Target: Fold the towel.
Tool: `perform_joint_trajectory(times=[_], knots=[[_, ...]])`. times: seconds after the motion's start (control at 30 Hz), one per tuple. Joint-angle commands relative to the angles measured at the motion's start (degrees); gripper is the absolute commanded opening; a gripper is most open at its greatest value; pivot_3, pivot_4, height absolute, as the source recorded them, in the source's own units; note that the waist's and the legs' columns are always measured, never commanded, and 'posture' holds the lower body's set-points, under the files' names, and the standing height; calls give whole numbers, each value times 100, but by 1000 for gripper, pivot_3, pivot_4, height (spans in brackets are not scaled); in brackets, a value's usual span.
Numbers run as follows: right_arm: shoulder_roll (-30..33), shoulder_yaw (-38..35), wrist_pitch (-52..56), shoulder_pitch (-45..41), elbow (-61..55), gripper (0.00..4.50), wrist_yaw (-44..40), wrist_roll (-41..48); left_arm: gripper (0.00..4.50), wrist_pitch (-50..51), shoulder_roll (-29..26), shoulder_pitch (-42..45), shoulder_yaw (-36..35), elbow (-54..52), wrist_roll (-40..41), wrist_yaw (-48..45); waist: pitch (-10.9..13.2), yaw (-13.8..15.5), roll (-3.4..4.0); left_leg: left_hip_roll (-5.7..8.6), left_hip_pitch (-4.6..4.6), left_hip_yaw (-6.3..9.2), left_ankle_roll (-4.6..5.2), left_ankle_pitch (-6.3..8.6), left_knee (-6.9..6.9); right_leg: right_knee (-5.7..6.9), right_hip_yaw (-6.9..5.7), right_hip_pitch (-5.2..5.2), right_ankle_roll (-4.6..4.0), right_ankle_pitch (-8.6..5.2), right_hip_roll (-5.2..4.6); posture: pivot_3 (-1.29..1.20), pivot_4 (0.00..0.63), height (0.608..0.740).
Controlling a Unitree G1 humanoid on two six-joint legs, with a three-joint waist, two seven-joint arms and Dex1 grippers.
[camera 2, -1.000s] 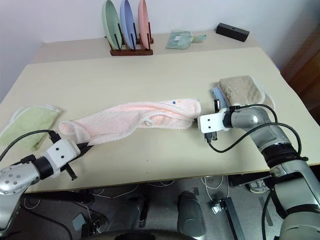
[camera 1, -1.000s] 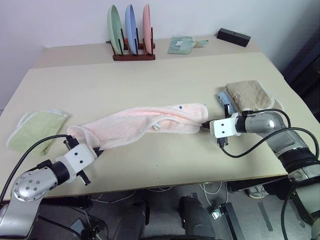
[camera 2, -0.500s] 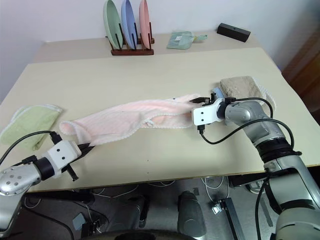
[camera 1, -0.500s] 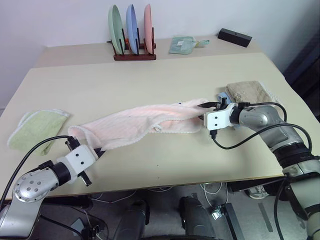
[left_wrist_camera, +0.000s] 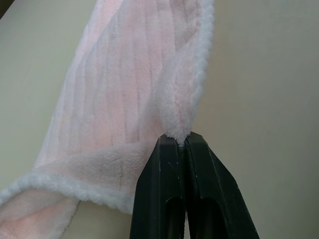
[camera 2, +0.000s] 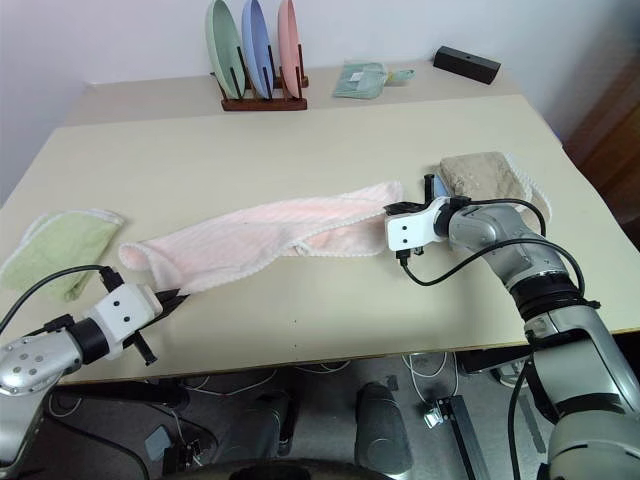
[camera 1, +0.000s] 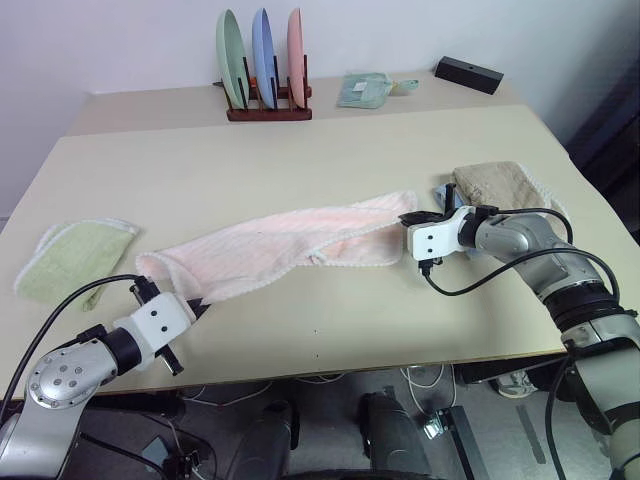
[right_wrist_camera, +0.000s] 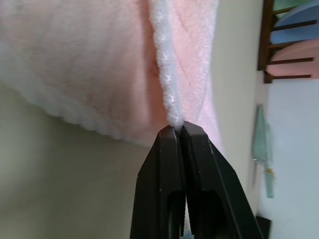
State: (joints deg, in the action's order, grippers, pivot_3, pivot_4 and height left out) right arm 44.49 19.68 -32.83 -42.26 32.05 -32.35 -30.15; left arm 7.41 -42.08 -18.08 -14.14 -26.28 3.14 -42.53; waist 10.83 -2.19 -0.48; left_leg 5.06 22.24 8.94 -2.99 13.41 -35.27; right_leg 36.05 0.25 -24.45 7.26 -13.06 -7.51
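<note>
The pale pink towel [camera 1: 280, 245] lies stretched in a long, partly rolled band across the middle of the beige table [camera 1: 300, 150]. My left gripper [camera 1: 197, 306] is shut on the towel's near left end; in the left wrist view its black fingers [left_wrist_camera: 172, 164] pinch the white fluffy edge of the towel [left_wrist_camera: 134, 89]. My right gripper [camera 1: 410, 217] is shut on the towel's right end, lifted a little off the table. In the right wrist view the fingers [right_wrist_camera: 174, 149] clamp the white edge of the towel [right_wrist_camera: 99, 64].
A light green folded towel [camera 1: 65, 260] lies at the table's left edge. A beige towel [camera 1: 500, 190] on a blue cloth lies just right of my right gripper. At the back stand a plate rack [camera 1: 262, 70], a small green cloth [camera 1: 365, 90] and a black box [camera 1: 467, 73].
My right gripper opened, then shut again on the towel's right edge, and lifted it slightly up and away from me. The towel's right end unrolled flatter. The left gripper kept its hold.
</note>
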Motion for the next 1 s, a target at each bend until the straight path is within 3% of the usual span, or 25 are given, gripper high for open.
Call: perform_joint_trajectory(times=[0.03,0.23,0.53,0.63,0.83,1.0], knots=[[96,-205,-60,-236,-69,76,133,62,0,-46,33,196,-262,47,198,91,0,-1,0,0,0,0,0,0,0,0,0,0,0,0,0,0,150,740],[208,-404,-46,-672,49,76,17,317,0,260,-54,1297,-697,563,769,190,1,6,-3,1,1,1,-2,-1,-7,3,0,0,0,1,1,0,150,740],[30,-330,-22,-434,80,76,-240,526,0,77,-203,1110,-621,615,707,-38,-1,-36,-5,0,0,-5,4,3,1,-1,3,-3,1,1,-1,0,150,740],[-127,-310,21,-334,164,885,-317,616,0,-31,-203,881,-468,530,558,-57,-1,-29,-5,0,-1,-8,4,2,-2,0,7,-3,1,1,0,0,150,740],[-194,3,-256,-321,561,3740,242,-68,0,-1,-22,628,-243,253,477,72,-1,-6,-5,1,-1,-12,4,2,-4,0,12,-3,1,1,0,0,150,740],[-294,215,-371,-548,1069,3740,896,-533,0,94,56,607,-190,133,487,148,-2,-23,-6,1,-4,-17,4,2,-4,2,16,-3,1,1,0,0,150,740]])
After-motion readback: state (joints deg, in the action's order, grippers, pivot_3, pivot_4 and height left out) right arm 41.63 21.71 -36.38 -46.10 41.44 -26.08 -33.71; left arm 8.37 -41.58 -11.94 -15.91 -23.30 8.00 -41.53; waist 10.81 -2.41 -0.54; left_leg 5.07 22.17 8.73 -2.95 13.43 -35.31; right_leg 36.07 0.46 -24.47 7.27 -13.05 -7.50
